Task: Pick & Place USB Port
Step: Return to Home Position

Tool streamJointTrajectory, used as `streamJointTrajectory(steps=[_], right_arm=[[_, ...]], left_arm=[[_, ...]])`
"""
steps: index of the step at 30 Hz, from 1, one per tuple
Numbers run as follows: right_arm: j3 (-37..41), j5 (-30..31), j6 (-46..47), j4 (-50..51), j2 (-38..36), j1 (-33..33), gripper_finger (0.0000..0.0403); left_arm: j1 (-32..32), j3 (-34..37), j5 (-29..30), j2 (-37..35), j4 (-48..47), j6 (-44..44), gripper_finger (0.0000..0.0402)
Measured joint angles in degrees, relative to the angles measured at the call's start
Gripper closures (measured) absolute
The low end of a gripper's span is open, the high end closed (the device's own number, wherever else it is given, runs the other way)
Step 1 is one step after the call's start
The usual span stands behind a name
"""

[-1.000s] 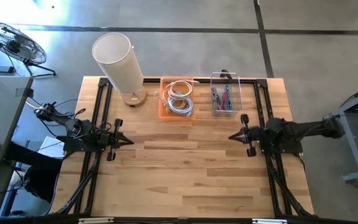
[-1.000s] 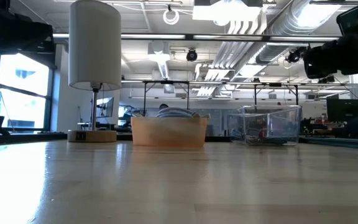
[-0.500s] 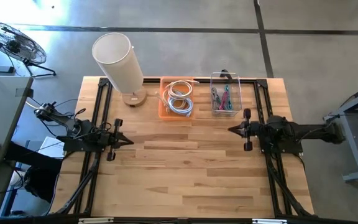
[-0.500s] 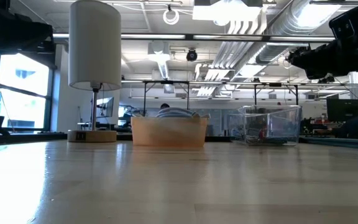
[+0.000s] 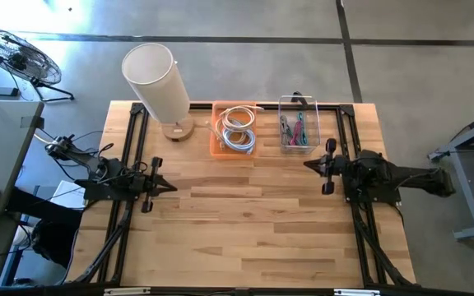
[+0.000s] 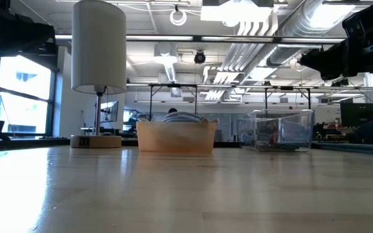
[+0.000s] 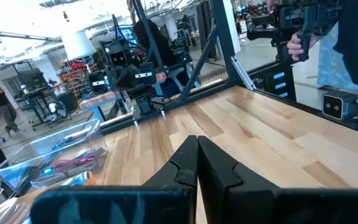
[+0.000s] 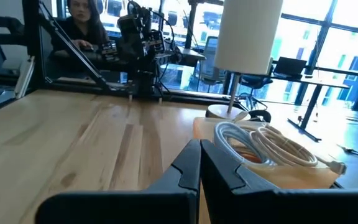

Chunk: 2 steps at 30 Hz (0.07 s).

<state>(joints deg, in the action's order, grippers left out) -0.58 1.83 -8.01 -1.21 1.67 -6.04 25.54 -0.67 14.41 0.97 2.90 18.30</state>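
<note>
Right end effector (image 5: 308, 167) near tangled pink-black cables (image 5: 295, 130)

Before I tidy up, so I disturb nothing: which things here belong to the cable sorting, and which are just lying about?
Job: orange bin, pale coiled cables in it; transparent bin, black and pink cables in it; left gripper and right gripper, both shut.
Lying about: lamp; fan on the floor.

Lamp (image 5: 153, 80): white cylinder shade, wooden base, at the far edge of the wooden table (image 5: 245, 238), left of centre. Fan (image 5: 15, 51) on the grey floor beyond the far-left corner. Person (image 8: 87, 31) seated past the table's left edge. A hand (image 7: 301, 41) shows in the room beyond the right side.
</note>
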Motion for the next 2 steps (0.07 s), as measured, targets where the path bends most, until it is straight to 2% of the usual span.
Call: streamJointTrajectory(steps=[2], right_arm=[[0.0, 0.1, 0.0, 0.0, 0.6, 0.0, 0.0401]], left_arm=[[0.0, 0.0, 0.0, 0.0, 0.0, 0.0, 0.0400]])
